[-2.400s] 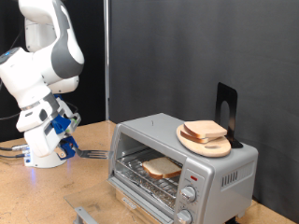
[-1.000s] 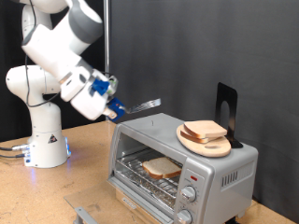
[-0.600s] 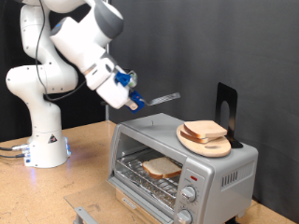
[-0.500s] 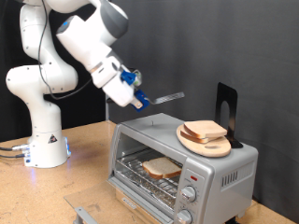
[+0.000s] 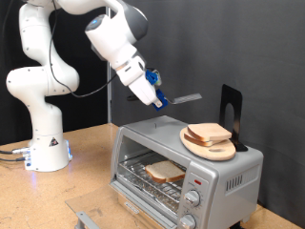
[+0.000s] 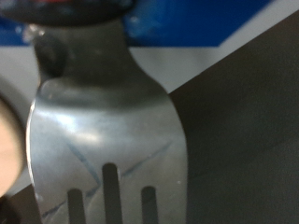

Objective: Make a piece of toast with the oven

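The arm reaches in from the exterior view's upper left, and its gripper [image 5: 155, 96] hangs in the air above the oven [image 5: 187, 168], towards that view's left of the oven's top. A thin metal spatula [image 5: 181, 98] sticks out from the gripper, lying nearly level and pointing to the exterior view's right. Its handle is partly buried in the blue and white hand, so the fingers themselves cannot be made out, and whether the jaws are spread or pinching the handle cannot be told from either view.

The wrist view is about half filled by the spatula [image 6: 103, 131]: a grey blade with scratches and the upper ends of three slots, the rest cut off by the picture's edge. A blurred blue band and a dark shape lie past the handle, too soft to name. A pale rounded patch at one edge is also unclear.

The oven stands on the wooden table [image 5: 86, 176] with its glass door dropped open; the door is partly cut off at the exterior view's bottom. One piece of toast [image 5: 164, 171] lies flat on the wire rack inside. On the oven's top, towards the exterior view's right, sits a round wooden board [image 5: 204, 146] bearing more bread slices [image 5: 209, 133], stacked so their number is hard to tell. A dark stand [image 5: 231, 113] rises just behind the board.
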Robot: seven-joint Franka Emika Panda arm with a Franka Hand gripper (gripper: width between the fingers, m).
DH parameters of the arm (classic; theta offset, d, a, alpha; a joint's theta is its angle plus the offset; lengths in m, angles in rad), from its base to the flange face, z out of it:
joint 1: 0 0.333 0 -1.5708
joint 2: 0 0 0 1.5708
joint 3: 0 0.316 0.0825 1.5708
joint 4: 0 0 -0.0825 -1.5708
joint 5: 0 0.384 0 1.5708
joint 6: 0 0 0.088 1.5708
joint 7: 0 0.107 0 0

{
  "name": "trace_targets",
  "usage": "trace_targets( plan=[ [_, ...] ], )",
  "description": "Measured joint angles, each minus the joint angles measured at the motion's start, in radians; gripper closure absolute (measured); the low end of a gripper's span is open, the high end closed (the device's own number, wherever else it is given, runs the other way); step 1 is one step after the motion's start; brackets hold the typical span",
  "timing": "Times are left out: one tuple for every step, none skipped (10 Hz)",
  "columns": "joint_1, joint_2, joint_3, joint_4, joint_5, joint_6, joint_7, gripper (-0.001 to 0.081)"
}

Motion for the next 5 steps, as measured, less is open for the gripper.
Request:
trace_targets(
  plan=[
    [-0.001, 0.011, 0.031, -0.007, -0.003, 0.027, 0.020, 0.0419],
    [-0.001, 0.027, 0.054, -0.014, -0.002, 0.051, 0.025, 0.0419],
    [-0.001, 0.041, 0.068, -0.017, 0.002, 0.069, 0.025, 0.0419],
    [-0.001, 0.053, 0.076, -0.019, 0.009, 0.081, 0.024, 0.0419],
    [-0.001, 0.063, 0.083, -0.021, 0.017, 0.094, 0.022, 0.0419]
  ],
)
